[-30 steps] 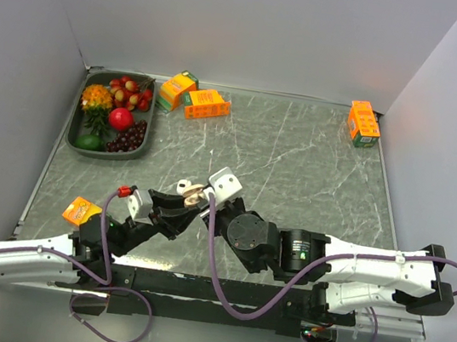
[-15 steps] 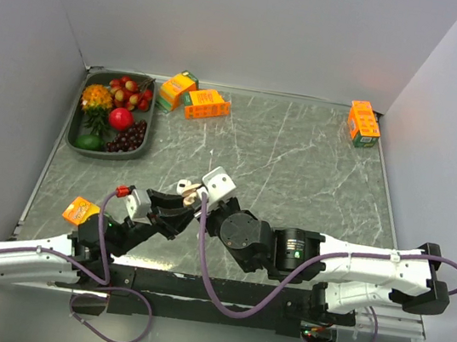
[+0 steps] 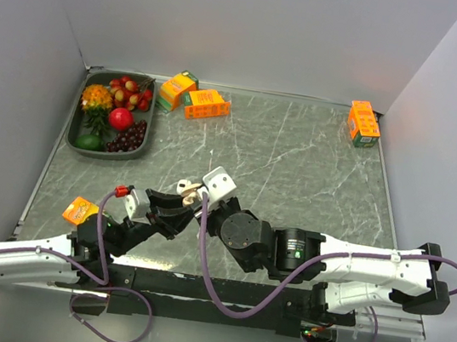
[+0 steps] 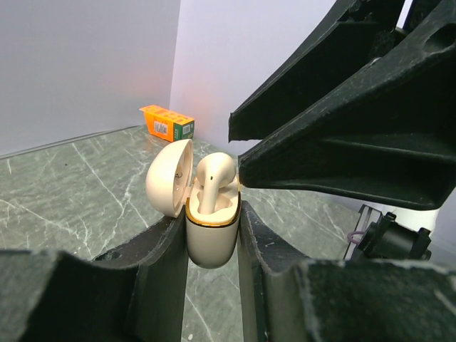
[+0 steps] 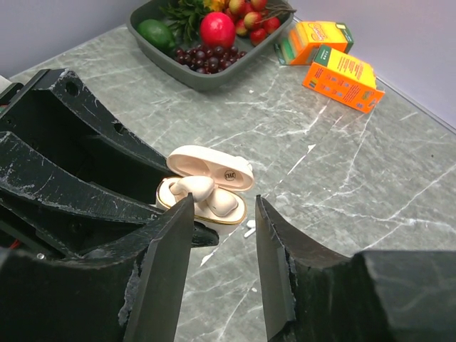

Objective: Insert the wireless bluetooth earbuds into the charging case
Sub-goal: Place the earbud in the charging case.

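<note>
Cream case: a glossy cream plastic charging case (image 4: 211, 246) with a gold rim stands upright, its lid hinged back, over the front left part of the grey marble-patterned table (image 3: 298, 164).
Left gripper: the black left gripper (image 4: 211, 221) is clamped on the body of the charging case, one finger pressed against each side.
Earbud: a small white plastic earbud (image 4: 214, 178) stands stem-down in the case, its rounded head above the gold rim.
Second earbud: in the right wrist view a second earbud (image 5: 222, 205) lies lower in the case, beside the first.
Right gripper: the black right gripper (image 5: 224, 206) hangs just above the case with its jaws partly apart and nothing between them. In the left wrist view the tip of its lower finger is just beside the raised earbud's head; whether they touch cannot be told.
Change, right arm: a second ago its wrist was further right and back. It has since slid left and forward over the case, and its jaws have parted a little.
Change, left arm: the grip and the case's place are as before.
Tray: a dark green tray (image 3: 76, 127) of toy fruit sits at the far left corner.
Boxes: two orange cardboard boxes (image 3: 207, 104) lie by the tray, one (image 3: 363, 122) is at far right, and one (image 3: 80, 212) is near the left arm.
</note>
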`<act>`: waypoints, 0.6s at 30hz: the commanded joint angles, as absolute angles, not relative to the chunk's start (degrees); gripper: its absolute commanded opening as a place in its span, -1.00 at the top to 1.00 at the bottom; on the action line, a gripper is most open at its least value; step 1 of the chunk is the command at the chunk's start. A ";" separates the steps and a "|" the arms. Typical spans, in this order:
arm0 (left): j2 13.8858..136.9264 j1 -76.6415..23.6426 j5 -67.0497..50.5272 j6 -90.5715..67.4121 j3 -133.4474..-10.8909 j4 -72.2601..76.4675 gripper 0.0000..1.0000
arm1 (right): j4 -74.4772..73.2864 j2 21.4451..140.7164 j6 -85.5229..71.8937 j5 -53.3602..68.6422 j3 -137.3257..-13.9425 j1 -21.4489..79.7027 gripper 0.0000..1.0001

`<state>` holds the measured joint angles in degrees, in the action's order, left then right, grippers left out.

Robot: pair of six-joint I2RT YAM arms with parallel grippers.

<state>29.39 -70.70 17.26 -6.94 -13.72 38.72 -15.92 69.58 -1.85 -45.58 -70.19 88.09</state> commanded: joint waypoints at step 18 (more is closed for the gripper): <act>29.00 -70.93 16.61 -7.73 -13.80 41.04 0.98 | -18.37 68.73 -3.96 -48.96 -73.83 86.49 0.03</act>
<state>29.39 -70.70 17.23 -6.94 -13.72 38.72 -18.00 68.97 -3.18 -48.07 -70.96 86.94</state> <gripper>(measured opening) 0.330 0.488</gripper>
